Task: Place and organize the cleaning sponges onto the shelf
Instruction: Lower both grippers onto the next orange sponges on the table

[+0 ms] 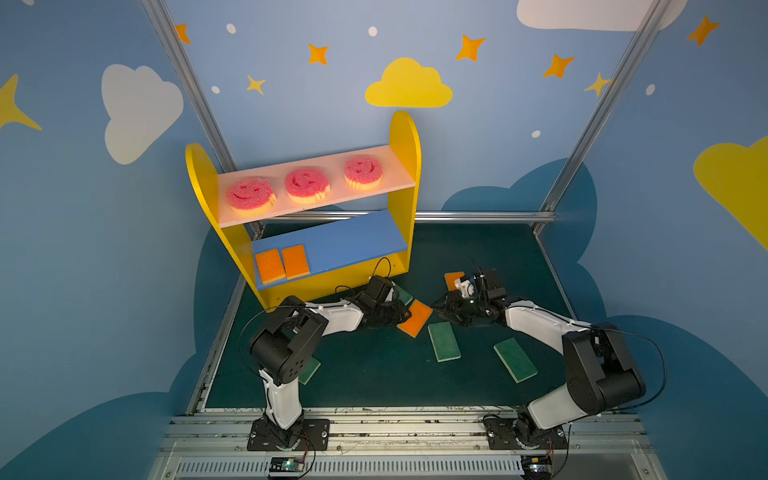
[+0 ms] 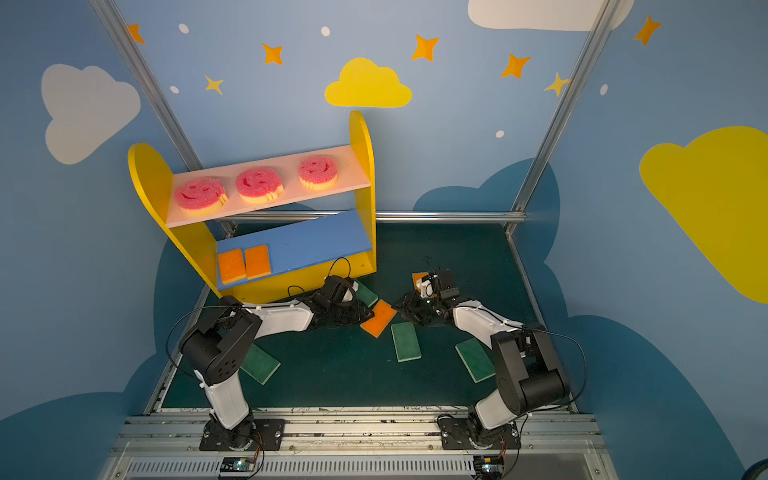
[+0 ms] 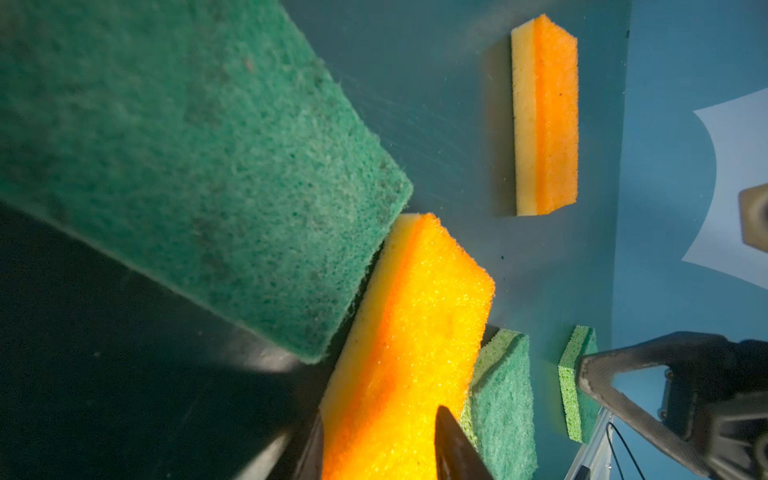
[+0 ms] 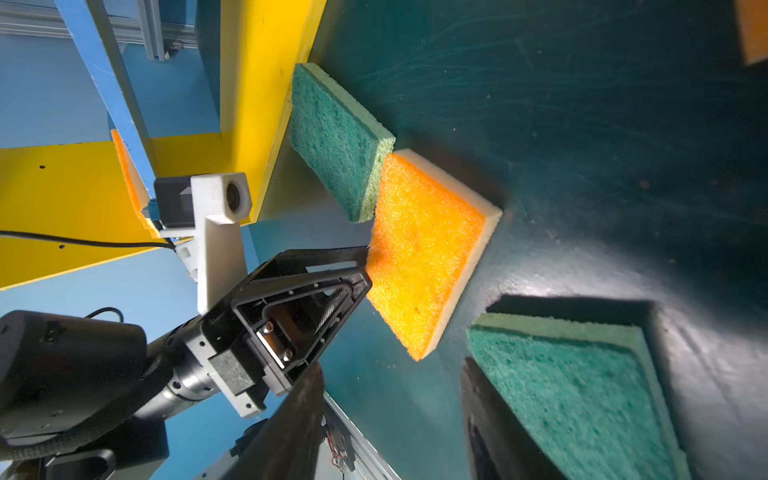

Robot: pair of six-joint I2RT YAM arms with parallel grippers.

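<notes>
Orange rectangular foam sponge (image 1: 414, 318) lies on the dark green bench (image 1: 374, 382) just in front of the yellow-sided shelf (image 1: 405, 141); the left claw (image 3: 380, 444) straddles its end, whether clamped I cannot tell. The right claw (image 4: 391, 365), fingers apart, empty, sits off the shelf's right corner.

Shelf (image 1: 405, 137) back-left on desk (image 1: 374, 382): three pink smileys (image 1: 306, 185) on top board, two orange pads (image 1: 282, 264) flat on blue board; six loose rectangles (image 1: 444, 340).
</notes>
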